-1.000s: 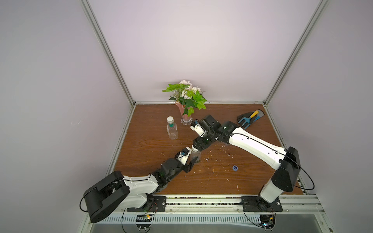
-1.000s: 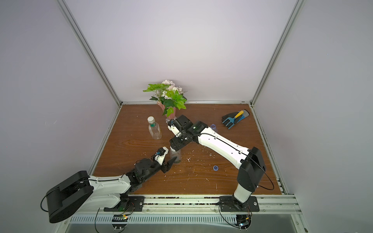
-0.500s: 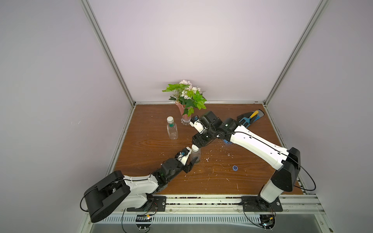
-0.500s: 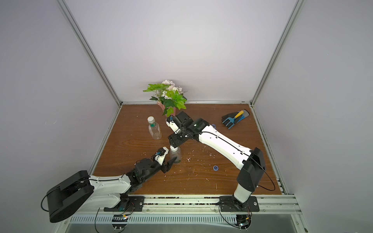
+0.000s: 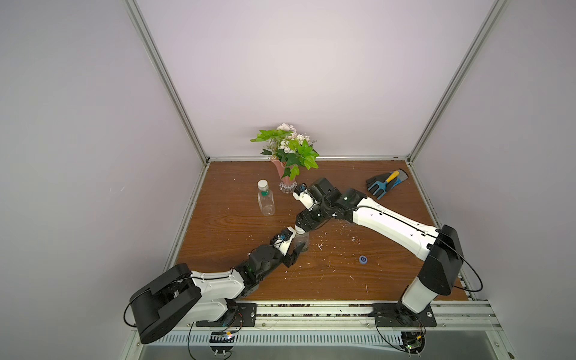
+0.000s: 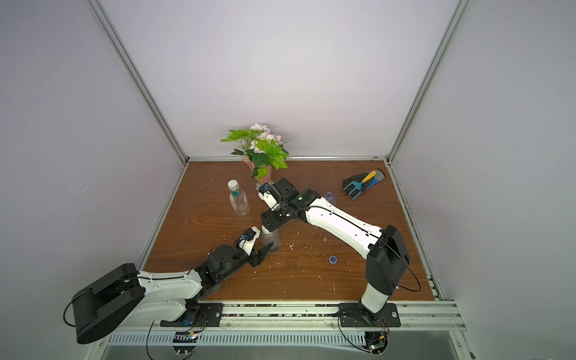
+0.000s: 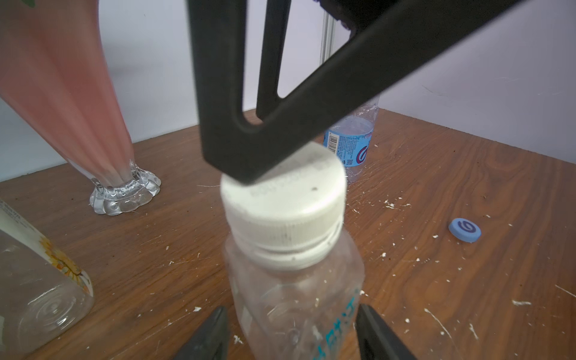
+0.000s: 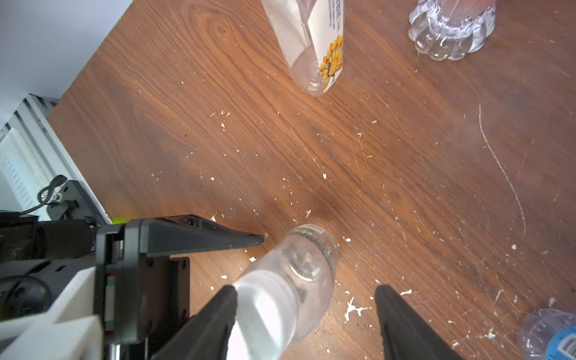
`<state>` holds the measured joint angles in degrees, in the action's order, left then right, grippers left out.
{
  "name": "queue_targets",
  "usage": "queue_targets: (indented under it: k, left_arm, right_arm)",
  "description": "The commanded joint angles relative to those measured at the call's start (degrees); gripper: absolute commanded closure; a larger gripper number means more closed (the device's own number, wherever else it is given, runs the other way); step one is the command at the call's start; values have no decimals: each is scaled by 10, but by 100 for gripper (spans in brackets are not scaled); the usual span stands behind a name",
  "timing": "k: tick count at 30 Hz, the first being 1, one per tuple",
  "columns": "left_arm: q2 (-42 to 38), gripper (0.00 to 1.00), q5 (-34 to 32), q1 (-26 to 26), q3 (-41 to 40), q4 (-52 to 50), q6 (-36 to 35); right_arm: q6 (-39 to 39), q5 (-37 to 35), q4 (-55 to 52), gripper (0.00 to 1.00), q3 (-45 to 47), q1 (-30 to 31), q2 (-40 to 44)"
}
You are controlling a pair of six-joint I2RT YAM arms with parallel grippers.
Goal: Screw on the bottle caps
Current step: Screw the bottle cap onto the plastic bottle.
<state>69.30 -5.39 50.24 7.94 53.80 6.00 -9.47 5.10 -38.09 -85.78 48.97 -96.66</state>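
Note:
A round clear bottle (image 5: pixel 301 243) (image 7: pixel 296 299) stands mid-table with a white cap (image 7: pixel 283 202) on its neck. My left gripper (image 7: pixel 290 330) (image 5: pixel 300 247) is shut on the bottle's body, one finger on each side. My right gripper (image 8: pixel 305 288) (image 5: pixel 300 229) hangs over the cap, open. One of its fingers (image 8: pixel 215 314) lies against the cap and the other stands well apart. A blue cap (image 5: pixel 362 259) (image 7: pixel 464 229) lies loose on the table to the right. A squarish bottle (image 5: pixel 266 202) with a white cap stands behind. A blue-labelled bottle (image 7: pixel 352 143) stands open-necked beyond.
A pink vase (image 5: pixel 285 174) (image 7: pixel 62 93) of flowers stands at the back, close behind my right wrist. A glove with a trowel (image 5: pixel 386 184) lies at the back right. White flecks litter the wooden table (image 5: pixel 327 280). Walls enclose three sides.
My right gripper has stayed almost still over the bottle's cap. The left arm and the bottle have stayed where they were.

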Motion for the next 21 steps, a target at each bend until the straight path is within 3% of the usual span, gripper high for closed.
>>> queue_targets:
  k: [1,13,21]
  left_arm:
    - [7,34,-1,-5,-1,4,1]
    - [5,34,2,-5,0,5,4]
    - [4,33,1,-6,0,4,3]
  right_arm:
    - [2,-13,-44,26,25,-4,2]
    - [-9,30,-45,26,-69,-6,29]
    - [-9,22,-31,26,-18,-6,44]
